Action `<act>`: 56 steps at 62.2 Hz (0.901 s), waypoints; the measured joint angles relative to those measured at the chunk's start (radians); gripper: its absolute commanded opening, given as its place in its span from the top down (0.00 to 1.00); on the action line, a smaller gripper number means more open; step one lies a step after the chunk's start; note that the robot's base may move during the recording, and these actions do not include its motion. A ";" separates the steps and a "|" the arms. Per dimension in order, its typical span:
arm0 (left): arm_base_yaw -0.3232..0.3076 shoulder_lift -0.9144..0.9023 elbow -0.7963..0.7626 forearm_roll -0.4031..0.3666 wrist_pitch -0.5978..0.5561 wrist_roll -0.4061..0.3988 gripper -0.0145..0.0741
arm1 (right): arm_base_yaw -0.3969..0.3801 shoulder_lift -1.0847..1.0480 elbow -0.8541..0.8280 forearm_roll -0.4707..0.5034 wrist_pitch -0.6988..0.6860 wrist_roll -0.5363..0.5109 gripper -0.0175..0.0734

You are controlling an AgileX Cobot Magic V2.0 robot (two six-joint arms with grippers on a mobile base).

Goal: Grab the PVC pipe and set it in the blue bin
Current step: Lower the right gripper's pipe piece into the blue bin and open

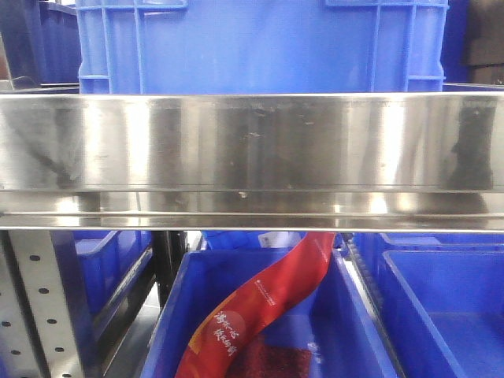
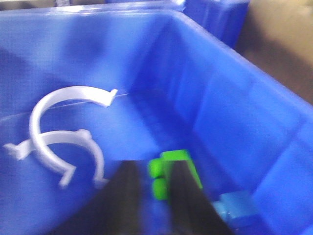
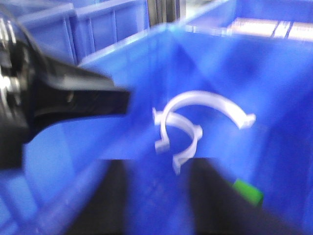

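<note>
Item: approach step, both arms over one bin; nothing grasped.

Left fingers (image 2: pixel 149 196) slightly parted, right fingers (image 3: pixel 155 196) spread wide, both empty; two white curved PVC pipe clamp pieces (image 3: pixel 195 122) lie on the floor of the blue plastic bin (image 2: pixel 234 112); next, judged: descend, straddle one arc, close.

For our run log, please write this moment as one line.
left gripper: above bin floor, holding nothing | right gripper: open, empty | white PVC clips: lying in blue bin | both views blurred
</note>
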 measured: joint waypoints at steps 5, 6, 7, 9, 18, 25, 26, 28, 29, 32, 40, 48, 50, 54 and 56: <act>0.000 -0.006 0.000 0.011 0.004 -0.001 0.96 | 0.000 0.000 0.000 -0.014 -0.001 0.000 0.99; 0.000 -0.007 0.000 0.011 0.006 -0.001 0.96 | 0.000 0.000 0.000 -0.026 -0.001 0.000 0.99; 0.000 -0.009 0.000 0.013 0.006 -0.001 0.96 | 0.000 0.000 0.000 -0.031 -0.001 0.000 0.99; 0.000 -0.013 0.000 0.015 0.008 -0.001 0.96 | 0.000 0.000 0.000 -0.038 -0.001 0.000 0.99; 0.000 -0.055 -0.002 0.020 0.016 -0.001 0.96 | -0.013 -0.021 0.000 -0.050 0.008 0.002 0.99; 0.000 -0.112 -0.002 0.035 0.021 -0.001 0.96 | -0.045 -0.075 0.000 -0.050 0.023 0.010 0.99; 0.000 -0.124 -0.002 0.037 0.025 -0.001 0.96 | -0.051 -0.086 0.000 -0.050 0.025 0.010 0.99; 0.000 -0.142 -0.002 0.039 0.034 -0.001 0.96 | -0.062 -0.105 0.000 -0.052 0.032 0.010 0.99; 0.000 -0.153 -0.002 0.039 0.038 -0.001 0.96 | -0.067 -0.112 -0.002 -0.052 0.036 0.010 0.99; 0.000 -0.176 -0.002 0.041 0.043 -0.001 0.96 | -0.085 -0.138 -0.002 -0.053 0.056 0.010 0.99; 0.000 -0.239 0.022 0.045 0.043 -0.001 0.96 | -0.121 -0.197 -0.002 -0.055 0.136 0.010 0.99; 0.000 -0.300 0.091 0.045 0.043 -0.001 0.96 | -0.127 -0.262 -0.002 -0.066 0.180 0.013 0.99; 0.000 -0.323 0.122 0.045 0.039 -0.001 0.96 | -0.127 -0.278 -0.002 -0.071 0.179 0.015 0.99; 0.000 -0.363 0.177 0.045 0.023 -0.001 0.96 | -0.127 -0.309 0.012 -0.082 0.179 0.015 0.99; 0.000 -0.389 0.211 0.045 0.005 -0.001 0.96 | -0.127 -0.326 0.027 -0.086 0.177 0.015 0.99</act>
